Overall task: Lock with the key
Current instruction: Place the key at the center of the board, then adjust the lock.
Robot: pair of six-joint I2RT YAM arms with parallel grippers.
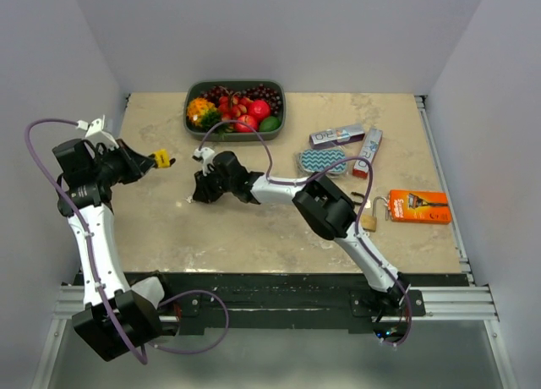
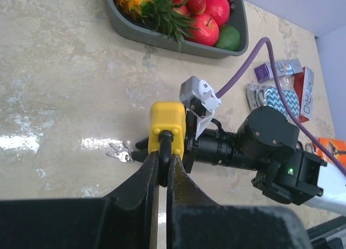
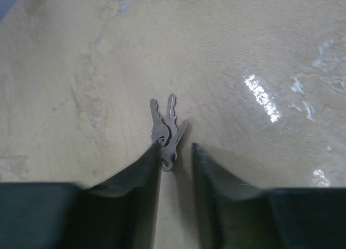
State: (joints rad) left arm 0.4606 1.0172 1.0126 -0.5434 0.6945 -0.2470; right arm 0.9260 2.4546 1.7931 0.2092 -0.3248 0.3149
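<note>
The yellow padlock [image 1: 161, 159] hangs above the left part of the bench [image 1: 169, 237], off the surface. The left fingers [image 2: 153, 170] are clenched on its dark shackle end, the yellow body pointing away from them. The keys [image 3: 165, 132] lie flat on the bench to the right of the padlock, a small bunch with blades fanned away from the wrist. The right fingers [image 3: 148, 168] are slightly parted over the ring end. The ring touches the finger at the left of that view, and bare bench shows in the gap.

Open marbled surface lies on all sides of the keys, and the near and left edges of the bench are well apart from them.

A fruit tray [image 1: 235, 136] stands at the far edge. To the right are two cartons [image 1: 336, 135], a teal patterned pouch [image 1: 323, 161], an orange razor pack [image 1: 418, 207] and a brass padlock [image 1: 369, 220] beside the right forearm. All of these are well apart from the keys.

Only the right wrist view shows the gap between the fingers and the separate blades. The left wrist view shows the grip on the shackle, with the keys [image 2: 121, 154] to the left of the padlock [image 2: 166, 127] in that view. In the top view the keys are too small to tell clearly.
</note>
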